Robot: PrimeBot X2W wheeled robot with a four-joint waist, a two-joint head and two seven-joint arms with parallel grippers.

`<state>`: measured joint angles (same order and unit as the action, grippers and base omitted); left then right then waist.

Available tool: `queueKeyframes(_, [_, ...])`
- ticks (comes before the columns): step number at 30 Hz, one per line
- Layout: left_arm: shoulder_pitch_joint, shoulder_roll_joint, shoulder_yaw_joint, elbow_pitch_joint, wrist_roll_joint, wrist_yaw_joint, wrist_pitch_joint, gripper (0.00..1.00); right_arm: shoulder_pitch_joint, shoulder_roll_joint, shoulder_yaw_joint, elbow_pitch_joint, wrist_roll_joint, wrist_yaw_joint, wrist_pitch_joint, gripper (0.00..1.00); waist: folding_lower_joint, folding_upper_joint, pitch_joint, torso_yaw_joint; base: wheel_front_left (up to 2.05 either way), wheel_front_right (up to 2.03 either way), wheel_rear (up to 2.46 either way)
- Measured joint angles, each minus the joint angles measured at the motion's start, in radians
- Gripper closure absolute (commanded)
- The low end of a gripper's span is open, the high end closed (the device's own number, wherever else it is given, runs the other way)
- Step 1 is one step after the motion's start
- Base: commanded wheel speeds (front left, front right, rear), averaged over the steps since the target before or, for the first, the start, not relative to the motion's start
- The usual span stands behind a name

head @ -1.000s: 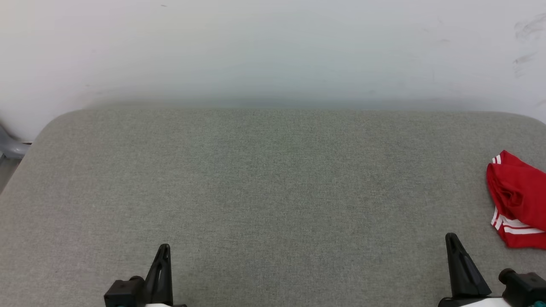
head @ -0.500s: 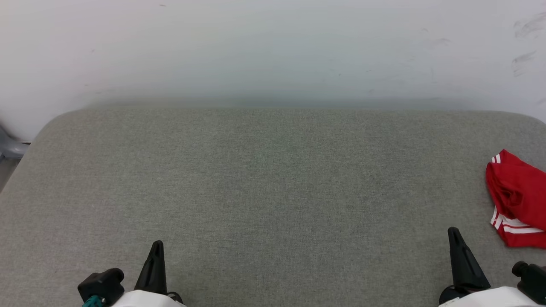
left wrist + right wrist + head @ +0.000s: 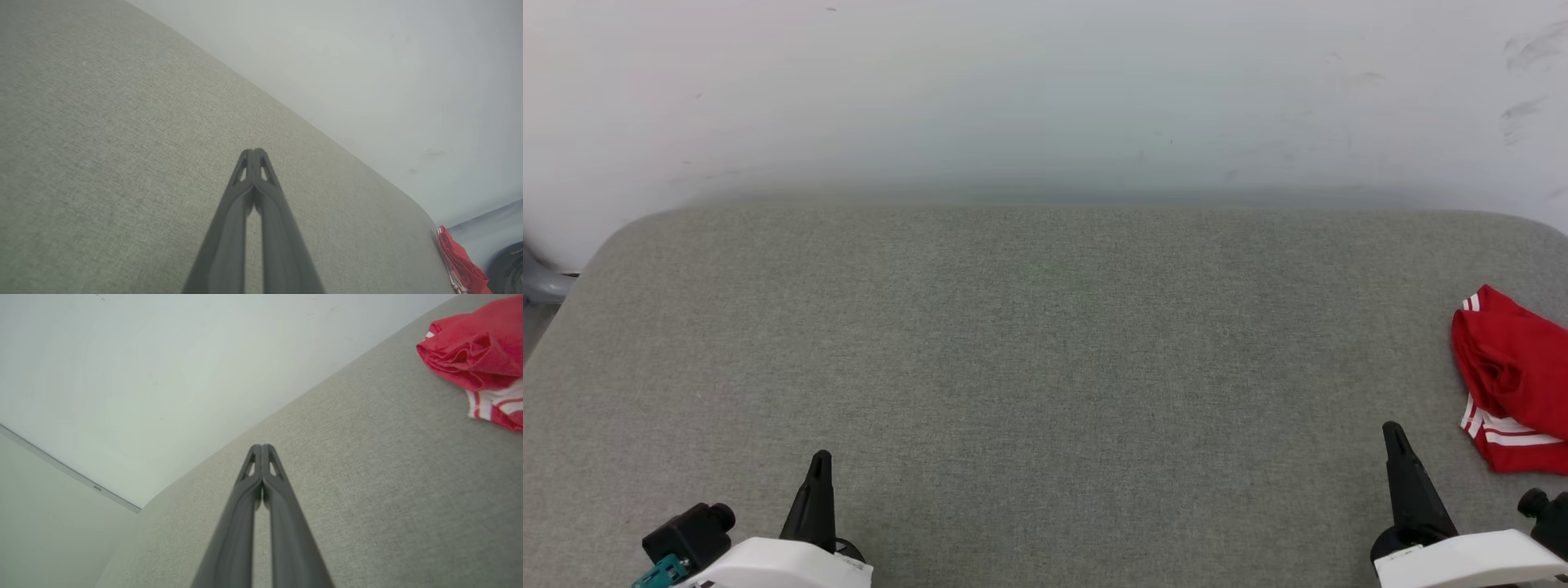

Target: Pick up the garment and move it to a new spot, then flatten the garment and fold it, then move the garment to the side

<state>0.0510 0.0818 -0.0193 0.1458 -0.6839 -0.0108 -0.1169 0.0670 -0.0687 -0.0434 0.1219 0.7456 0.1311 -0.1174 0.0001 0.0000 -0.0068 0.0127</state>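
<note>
Pinching nothing: left fingers point(image 3: 229, 245), right fingers point(image 3: 233, 539)

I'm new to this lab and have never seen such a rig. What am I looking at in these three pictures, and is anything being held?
This is one moment seen through three cameras on a two-armed robot. The wide picture is from its head, looking down at a grey fabric surface before a pale wall. The dark pointed shapes at the bottom are its hands: the left hand at lower left, the right hand at lower right. The other two pictures come from a camera on each wrist, looking along that hand's two long fingers. In both, the fingers are pressed together with nothing between them, so neither hand holds anything. The garment, red with white stripes, lies crumpled at the surface's right edge, apart from the right hand.
</note>
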Motion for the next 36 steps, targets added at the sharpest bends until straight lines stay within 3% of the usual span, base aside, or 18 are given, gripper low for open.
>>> queueKeyframes(36, [-0.077, -0.011, 0.060, 0.049, -0.470, -0.059, 0.109, 1.00, -0.084, -0.006, -0.011, 0.059, 0.453, 0.000, 0.097, 1.00, 0.0000, 0.0000, 0.004, -0.005, 0.00, 0.00, 0.00])
